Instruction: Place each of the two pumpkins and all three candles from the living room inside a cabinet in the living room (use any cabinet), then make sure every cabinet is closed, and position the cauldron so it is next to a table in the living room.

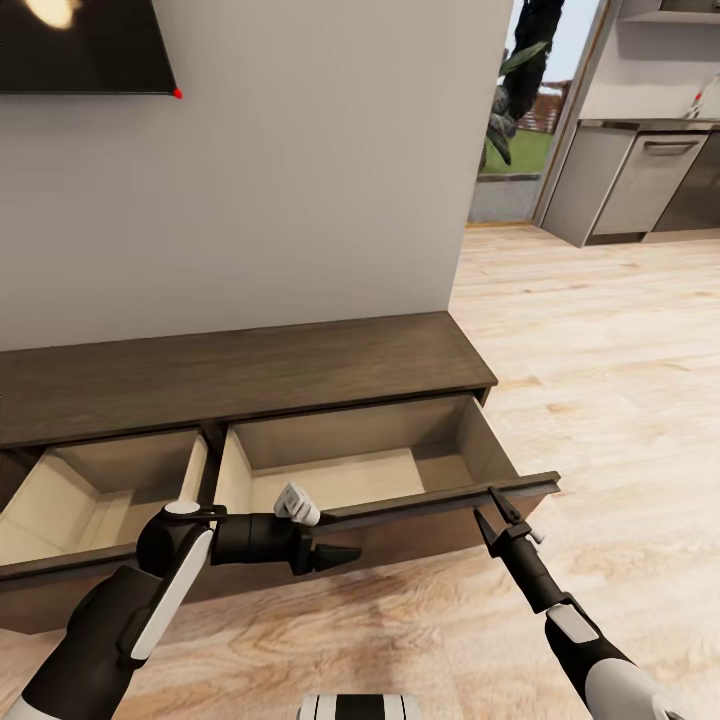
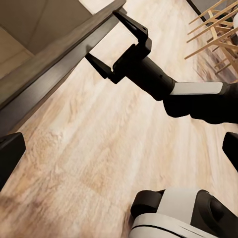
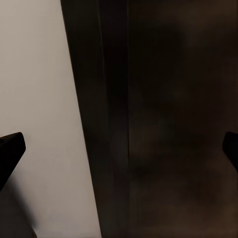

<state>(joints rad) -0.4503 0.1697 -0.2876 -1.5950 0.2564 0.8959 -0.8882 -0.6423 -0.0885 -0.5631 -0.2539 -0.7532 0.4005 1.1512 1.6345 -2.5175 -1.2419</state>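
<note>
A: Head view: cabinet (image 1: 250,375) has both drawers pulled out, right drawer (image 1: 400,470) empty. Right gripper (image 1: 496,513) straddles its front panel, fingers apart, not clamped. No pumpkins or candles to be seen

B: Step looks like working that drawer. Push square on the panel so it doesn't rack

A: Left gripper (image 1: 335,556)?

B: Empty, just outside the same panel, touching nothing. Left wrist view shows its fingers apart over floor (image 2: 99,148)

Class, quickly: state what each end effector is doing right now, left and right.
Left end effector: open, holding nothing, beside the drawer front.
Right end effector: open, fingers straddling the drawer front's top edge, not clamped.
</note>
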